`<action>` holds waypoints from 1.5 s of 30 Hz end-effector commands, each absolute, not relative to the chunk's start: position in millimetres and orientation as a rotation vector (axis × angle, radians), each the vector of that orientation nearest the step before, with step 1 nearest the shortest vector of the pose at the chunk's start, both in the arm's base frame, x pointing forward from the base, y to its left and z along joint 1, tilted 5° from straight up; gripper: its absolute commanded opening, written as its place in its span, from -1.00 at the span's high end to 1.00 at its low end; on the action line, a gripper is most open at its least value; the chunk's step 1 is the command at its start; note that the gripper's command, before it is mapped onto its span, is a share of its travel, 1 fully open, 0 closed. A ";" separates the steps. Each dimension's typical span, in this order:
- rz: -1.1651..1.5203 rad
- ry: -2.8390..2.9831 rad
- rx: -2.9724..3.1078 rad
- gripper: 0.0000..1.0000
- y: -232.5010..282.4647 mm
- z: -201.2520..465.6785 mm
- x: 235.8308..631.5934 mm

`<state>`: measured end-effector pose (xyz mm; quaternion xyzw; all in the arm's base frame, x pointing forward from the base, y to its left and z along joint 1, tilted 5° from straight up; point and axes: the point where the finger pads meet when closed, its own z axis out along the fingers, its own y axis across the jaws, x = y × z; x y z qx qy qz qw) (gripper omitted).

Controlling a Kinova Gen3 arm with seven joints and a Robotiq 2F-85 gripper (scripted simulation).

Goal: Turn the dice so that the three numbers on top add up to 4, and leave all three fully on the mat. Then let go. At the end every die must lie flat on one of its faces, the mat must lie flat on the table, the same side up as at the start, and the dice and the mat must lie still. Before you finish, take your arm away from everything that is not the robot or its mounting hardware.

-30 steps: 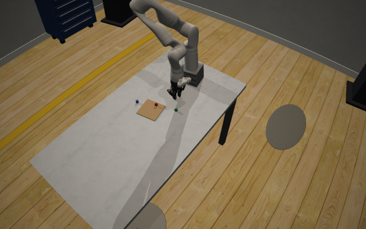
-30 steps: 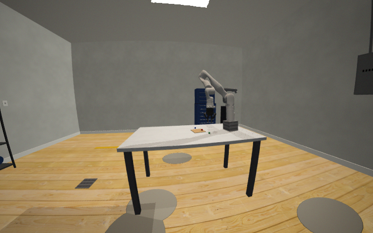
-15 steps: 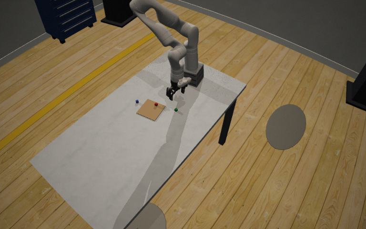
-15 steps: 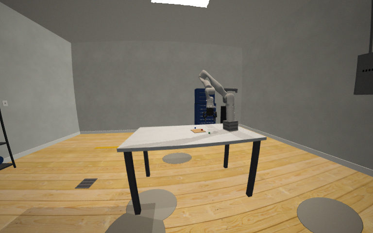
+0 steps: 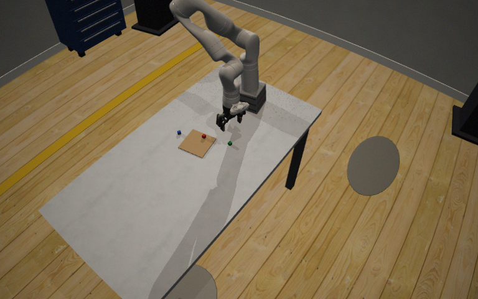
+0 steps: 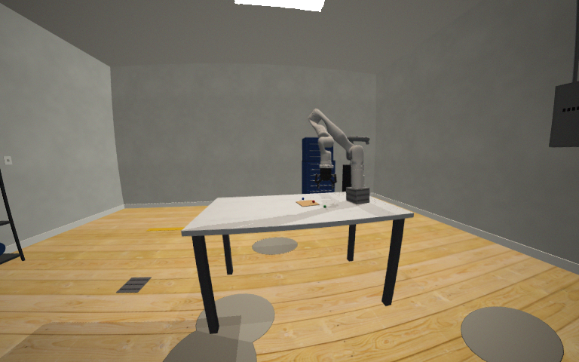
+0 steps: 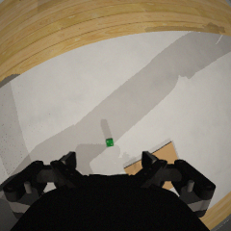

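Big pale bench (image 5: 97, 207), matte and faintly mottled, carries everything. Near its far end lies the mat (image 5: 193, 147), a flat tan square like thin board. Above, the gripper (image 5: 229, 121) hangs released, fingers spread wide with nothing between them, poised for a reach down, I'd say. Now the small cubes: the red die (image 5: 203, 136) sits on the mat at its 1 o'clock edge. The green die (image 5: 229, 142) rests on bare bench at 3 o'clock of the mat, dead ahead in the wrist view, likely the next pick. The blue die (image 5: 178, 131) lies off it at 10 o'clock.
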<state>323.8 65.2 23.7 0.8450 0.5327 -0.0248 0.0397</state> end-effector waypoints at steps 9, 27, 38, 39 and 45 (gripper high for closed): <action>-0.064 1.337 2.749 -1.00 64.8 15.5 323.3; -0.030 0.545 3.001 -1.00 60.6 -2.5 322.8; -0.007 0.090 3.046 -1.00 57.5 -11.0 323.1; -0.005 0.045 3.047 -1.00 57.2 -11.8 323.1; 0.006 -0.150 3.044 -1.00 55.7 -15.0 323.4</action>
